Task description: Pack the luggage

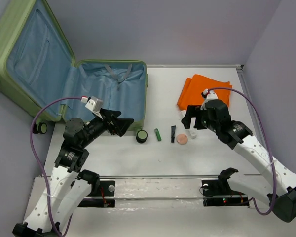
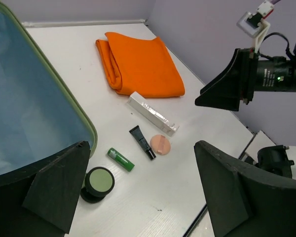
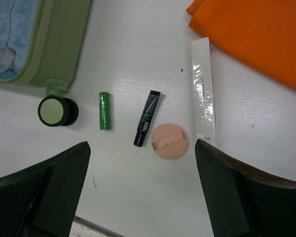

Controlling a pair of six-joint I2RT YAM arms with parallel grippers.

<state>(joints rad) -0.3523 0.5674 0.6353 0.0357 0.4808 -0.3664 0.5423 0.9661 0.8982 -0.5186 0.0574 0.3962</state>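
The luggage (image 1: 96, 86) lies open at the left, blue lining up, lid leaning on the wall; its green rim (image 2: 84, 123) shows in the left wrist view. One caster wheel (image 1: 141, 137) (image 3: 56, 110) pokes out at its near corner. In a row to the right lie a green stick (image 1: 158, 135), a black tube (image 1: 173, 134), a peach puff (image 1: 182, 139) and a white box (image 1: 193, 133), with a folded orange cloth (image 1: 204, 91) behind. My left gripper (image 1: 124, 124) (image 2: 140, 163) hovers open by the suitcase's near edge. My right gripper (image 1: 191, 121) (image 3: 142, 145) hangs open above the puff and tube.
More suitcase wheels (image 1: 41, 127) stick out at the left. Walls close the table at the back and right. A metal rail (image 1: 163, 182) runs along the near edge by the arm bases. The right arm's wrist (image 2: 256, 79) shows in the left wrist view.
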